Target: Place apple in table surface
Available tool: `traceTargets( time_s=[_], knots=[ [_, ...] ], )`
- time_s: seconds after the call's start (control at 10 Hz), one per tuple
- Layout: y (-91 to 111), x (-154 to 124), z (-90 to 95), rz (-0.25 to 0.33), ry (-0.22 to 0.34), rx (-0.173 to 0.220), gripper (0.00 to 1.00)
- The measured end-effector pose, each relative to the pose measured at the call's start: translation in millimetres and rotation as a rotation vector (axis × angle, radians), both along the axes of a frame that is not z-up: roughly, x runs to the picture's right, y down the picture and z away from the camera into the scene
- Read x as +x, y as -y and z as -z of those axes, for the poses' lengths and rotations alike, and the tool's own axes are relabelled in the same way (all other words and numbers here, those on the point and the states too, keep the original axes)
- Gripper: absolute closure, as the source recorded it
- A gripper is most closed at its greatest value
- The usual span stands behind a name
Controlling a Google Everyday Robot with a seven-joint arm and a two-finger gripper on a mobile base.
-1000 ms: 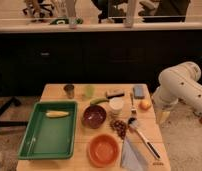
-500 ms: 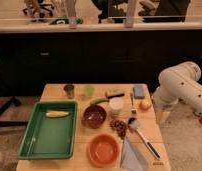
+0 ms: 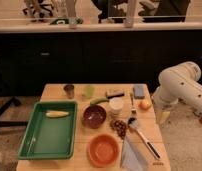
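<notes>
A: Where does the apple (image 3: 145, 104) sit?

B: On the table surface (image 3: 53, 91), near its right edge, at 3 o'clock from the white cup (image 3: 115, 105). Nothing grips it.

A: And the gripper (image 3: 163, 116)?

B: At 4 o'clock from the apple, just past the table's edge, pointing down, its 2 fingers apart and empty.

A: Which step, then?

B: The reach looks yet to start. The next move likely calls for the arm to reach in toward the apple.
</notes>
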State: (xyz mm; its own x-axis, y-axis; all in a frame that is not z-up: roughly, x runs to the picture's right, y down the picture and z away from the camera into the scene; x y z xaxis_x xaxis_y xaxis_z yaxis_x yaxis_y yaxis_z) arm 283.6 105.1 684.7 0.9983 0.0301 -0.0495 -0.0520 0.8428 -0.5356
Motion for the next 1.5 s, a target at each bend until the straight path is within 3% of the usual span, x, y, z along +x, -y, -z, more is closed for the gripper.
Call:
traceTargets(
  time_s=[0.4,0.8,1.2,1.5],
  knots=[
    [2,0,0.0,-0.006,0.01,0.001,0.2],
    [12,-3,-11.3,-0.061,0.108,-0.025,0.2],
    [17,-3,-33.2,-0.103,0.148,-0.047,0.2],
    [14,-1,-60.6,-0.111,0.146,-0.066,0.2]
  ],
)
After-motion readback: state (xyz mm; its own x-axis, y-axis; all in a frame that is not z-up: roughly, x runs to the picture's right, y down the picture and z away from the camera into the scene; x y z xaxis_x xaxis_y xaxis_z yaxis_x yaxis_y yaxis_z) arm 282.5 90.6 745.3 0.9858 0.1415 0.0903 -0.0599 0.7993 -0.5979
